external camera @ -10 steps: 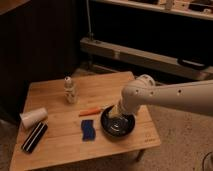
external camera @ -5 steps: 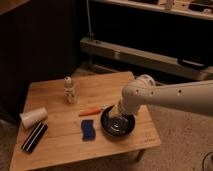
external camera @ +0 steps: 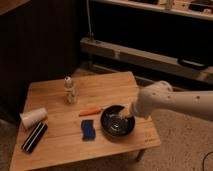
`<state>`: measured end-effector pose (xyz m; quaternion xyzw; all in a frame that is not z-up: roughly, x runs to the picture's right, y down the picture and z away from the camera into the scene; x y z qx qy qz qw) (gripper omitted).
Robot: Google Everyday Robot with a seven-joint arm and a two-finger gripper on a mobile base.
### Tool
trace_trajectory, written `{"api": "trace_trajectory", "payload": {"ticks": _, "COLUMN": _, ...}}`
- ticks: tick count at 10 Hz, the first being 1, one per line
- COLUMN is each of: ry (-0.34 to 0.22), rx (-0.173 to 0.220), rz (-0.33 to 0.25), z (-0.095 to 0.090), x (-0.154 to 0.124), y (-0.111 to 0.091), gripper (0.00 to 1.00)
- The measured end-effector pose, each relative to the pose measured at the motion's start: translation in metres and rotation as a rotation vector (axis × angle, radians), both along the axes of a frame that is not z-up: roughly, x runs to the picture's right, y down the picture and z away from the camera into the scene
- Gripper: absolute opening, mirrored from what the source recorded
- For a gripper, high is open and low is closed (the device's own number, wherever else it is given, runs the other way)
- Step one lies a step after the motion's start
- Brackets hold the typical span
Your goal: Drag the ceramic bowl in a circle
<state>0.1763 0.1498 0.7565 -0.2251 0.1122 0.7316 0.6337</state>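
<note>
You've got the claw [external camera: 125,115] up above the ceramic bowl [external camera: 113,132], over its rear-right side, toward the rim. The claw is spread wide, fingers apart. It has no hold on anything you can make out, and whether a tip touches the bowl wall you can't tell from here.

The white arm [external camera: 172,102] comes in from the right of the frame and bends down to the claw.

The bowl is black and glossy w/ a shiny inner bottom. It sits upright on the front-right part of the wooden table [external camera: 105,90], near the right edge.

Other bits on the table:
- Blue sponge [external camera: 88,130], just left of the bowl, v. close or touching.
- Thin orange stick-like item [external camera: 90,111], lying flat by the bowl's rear-left rim.
- Small pale bottle [external camera: 70,90], upright, mid-table toward the back, well apart from the bowl.
- White paper cup [external camera: 33,118], on its side at the left edge.
- Flat black oblong item [external camera: 34,137], just in front of the cup, at the front-left corner.
</note>
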Motion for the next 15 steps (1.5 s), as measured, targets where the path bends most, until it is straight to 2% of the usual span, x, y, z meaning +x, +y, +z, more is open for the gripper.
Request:
{"api": "trace_trajectory", "payload": {"ticks": 2, "ry": -0.026, "rx": -0.019, "rz": 0.065, "z": 0.012, "x": 0.028, "y": 0.013, "gripper": 0.80}}
{"api": "trace_trajectory", "payload": {"ticks": 4, "ry": -0.107, "rx": -0.035, "rz": 0.139, "z": 0.031, "x": 0.035, "y": 0.019, "gripper": 0.80}}
{"api": "trace_trajectory", "payload": {"ticks": 5, "ry": -0.140, "rx": -0.042, "rz": 0.165, "z": 0.039, "x": 0.035, "y": 0.019, "gripper": 0.80}}
{"api": "trace_trajectory", "payload": {"ticks": 7, "ry": -0.216, "rx": -0.056, "rz": 0.199, "z": 0.056, "x": 0.015, "y": 0.009, "gripper": 0.80}}
{"api": "trace_trajectory", "payload": {"ticks": 9, "ry": -0.270, "rx": -0.066, "rz": 0.201, "z": 0.063, "x": 0.001, "y": 0.002, "gripper": 0.80}}
{"api": "trace_trajectory", "payload": {"ticks": 12, "ry": -0.330, "rx": -0.085, "rz": 0.171, "z": 0.064, "x": -0.019, "y": -0.004, "gripper": 0.80}}
{"api": "trace_trajectory", "payload": {"ticks": 14, "ry": -0.349, "rx": -0.096, "rz": 0.156, "z": 0.064, "x": -0.027, "y": -0.005, "gripper": 0.80}}
{"api": "trace_trajectory", "payload": {"ticks": 15, "ry": -0.356, "rx": -0.114, "rz": 0.146, "z": 0.067, "x": -0.035, "y": -0.005, "gripper": 0.80}}
